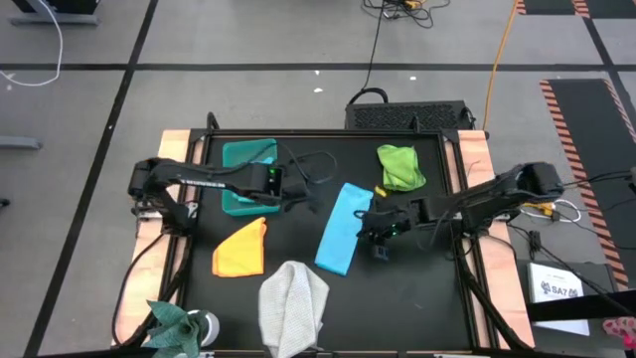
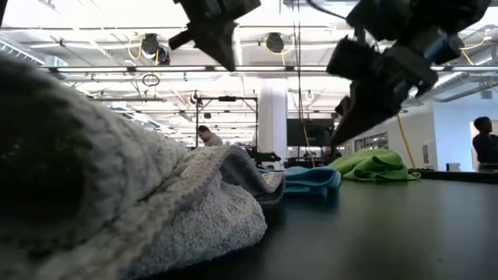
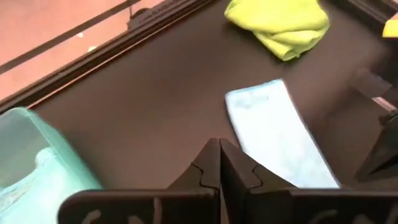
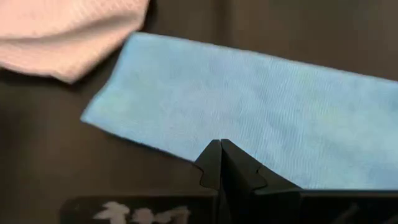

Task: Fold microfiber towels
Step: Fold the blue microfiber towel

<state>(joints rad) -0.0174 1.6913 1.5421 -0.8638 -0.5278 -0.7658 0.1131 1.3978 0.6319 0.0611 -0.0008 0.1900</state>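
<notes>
Table: black rectangular tabletop (image 1: 298, 149).
Grey towel: light grey nubby microfiber cloth (image 1: 293, 303), bunched at six o'clock.
Blue towel: light blue cloth (image 1: 344, 227), folded into a long strip, centre.
Orange towel: orange-yellow cloth (image 1: 241, 249), seven o'clock.
Green towel: lime green cloth (image 1: 399, 166), crumpled, one o'clock.
Bin: teal rigid plastic bin (image 1: 245, 176), ten o'clock.
Left gripper (image 1: 301, 194): fingers pressed together, empty, between bin and blue towel.
Right gripper (image 1: 366, 227): fingers pressed together, empty, at blue towel's three o'clock edge.

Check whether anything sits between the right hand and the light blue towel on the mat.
Nothing visible does. The shut right hand hangs over the long edge of the folded light blue microfiber towel. The crumpled lime green towel lies off to one side.
</notes>
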